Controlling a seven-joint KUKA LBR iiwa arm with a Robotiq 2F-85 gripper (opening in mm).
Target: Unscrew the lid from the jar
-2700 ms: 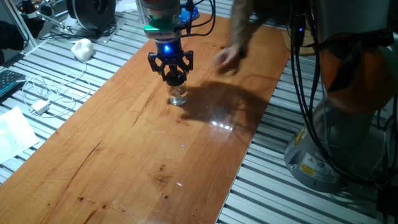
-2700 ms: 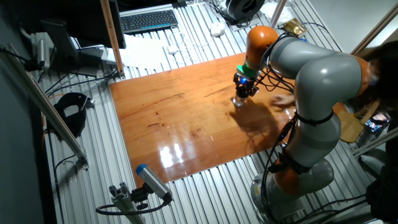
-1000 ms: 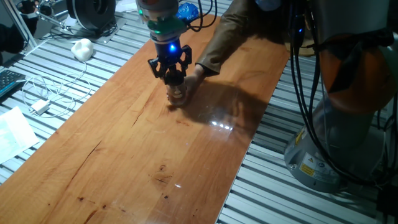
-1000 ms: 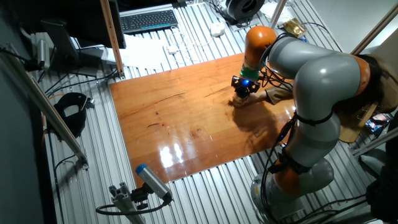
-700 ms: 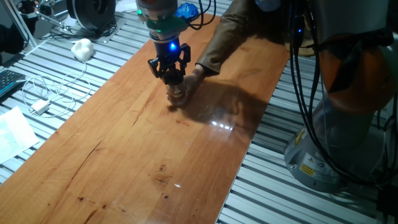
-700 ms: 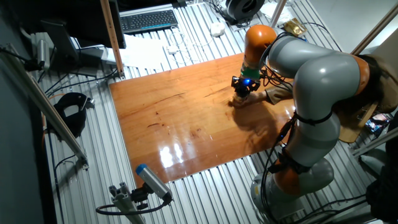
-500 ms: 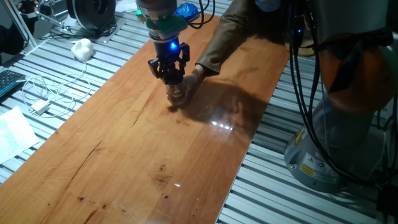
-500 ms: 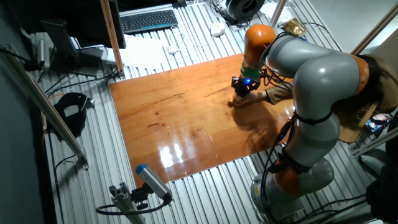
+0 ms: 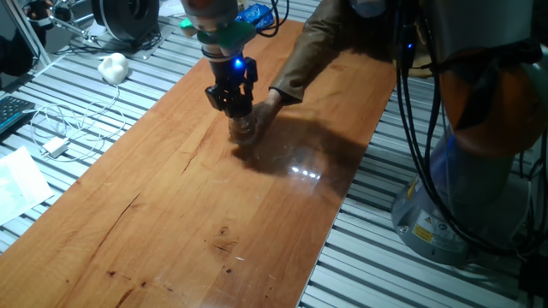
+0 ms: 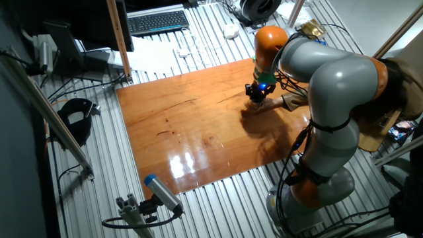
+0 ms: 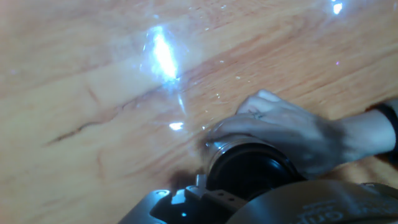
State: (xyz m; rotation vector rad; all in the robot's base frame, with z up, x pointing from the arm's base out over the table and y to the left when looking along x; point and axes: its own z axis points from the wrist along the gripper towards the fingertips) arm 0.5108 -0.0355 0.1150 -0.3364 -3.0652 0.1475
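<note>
the gripper stands upright over the jar, its fingers closed on the lid at the jar's top; from the hand view the lid shows as a dark round disc just below the gripper body. the jar sits on the bench, in the far half of the wooden top, roughly midway between its left and right edges. a person's hand wraps the jar from the right, fingers touching the glass, the sleeved arm reaching in across the far right edge. the near half of the bench is bare wood with light glare, leaving open room toward the near edge and to the left of the jar. beyond the left edge, cables and a white lump lie on the ribbed metal surface. in the other fixed view a keyboard lies past the far edge.
</note>
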